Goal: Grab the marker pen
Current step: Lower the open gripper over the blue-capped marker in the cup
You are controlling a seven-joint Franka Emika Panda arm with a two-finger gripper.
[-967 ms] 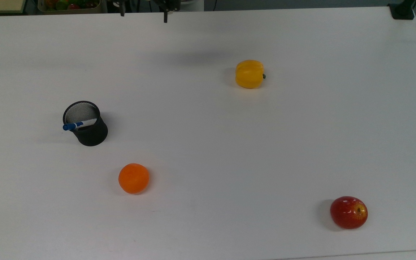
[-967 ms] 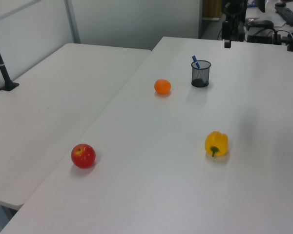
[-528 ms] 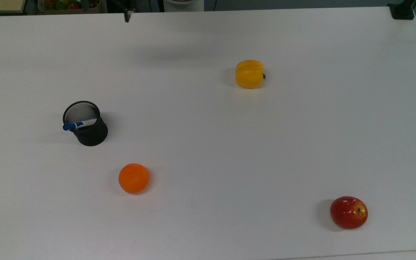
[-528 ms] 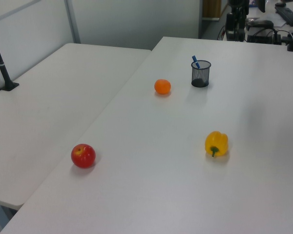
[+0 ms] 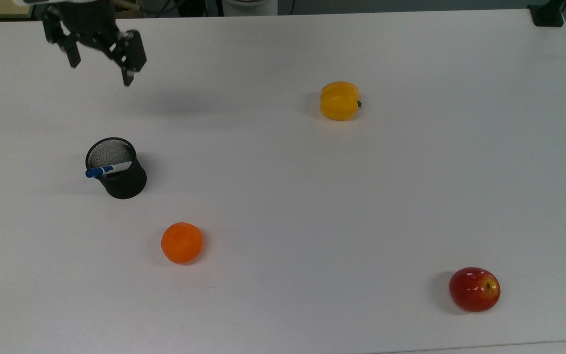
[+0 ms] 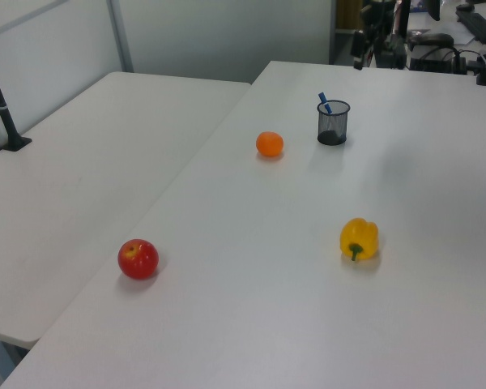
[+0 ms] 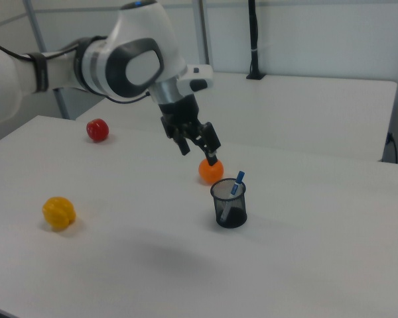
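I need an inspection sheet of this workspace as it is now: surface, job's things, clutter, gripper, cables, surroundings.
Surface: white table, bare apart from the items below; a second white table adjoins it.
Job's things: marker stands tilted in the black mesh cup, blue cap up and leaning over the rim; nothing grips it.
Clutter: orange near the cup, yellow pepper and red apple further off; all lie apart.
Gripper: gripper open, empty, hanging above the table, short of the cup.
Cables: cables at the desk behind the table in the left view; none on the table.
Surroundings: black post clamped to the second table; partition walls behind.
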